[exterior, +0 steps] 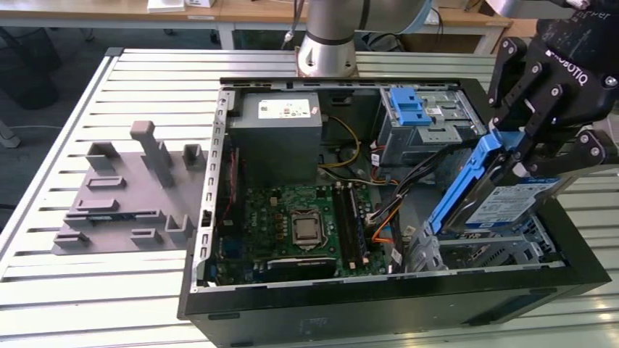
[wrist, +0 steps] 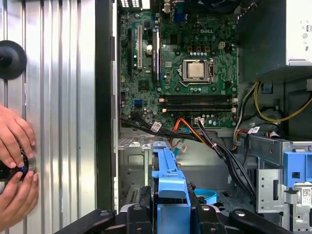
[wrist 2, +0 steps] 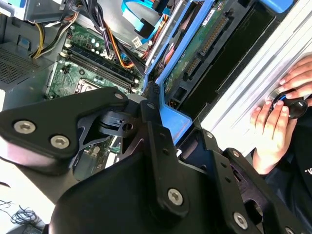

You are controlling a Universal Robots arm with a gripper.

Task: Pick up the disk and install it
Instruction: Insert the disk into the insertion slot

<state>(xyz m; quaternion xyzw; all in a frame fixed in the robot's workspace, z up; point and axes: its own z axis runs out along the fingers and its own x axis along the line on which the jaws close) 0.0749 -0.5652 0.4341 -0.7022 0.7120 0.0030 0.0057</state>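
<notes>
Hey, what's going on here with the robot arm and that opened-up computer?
The robot arm's pincer grips the disk, holding it tilted above the metal drive cage at the exterior view's right of the open computer case. The disk is not seated yet. Beside the case, a person's hands rest on a small black device on the table.

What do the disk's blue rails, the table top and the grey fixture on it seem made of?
The disk rails: moulded plastic, evenly blue, matte. The table top: ribbed metal, probably aluminium, with a dull silver sheen. The grey fixture: matte, uniformly grey, likely plastic, though painted metal is possible.
</notes>
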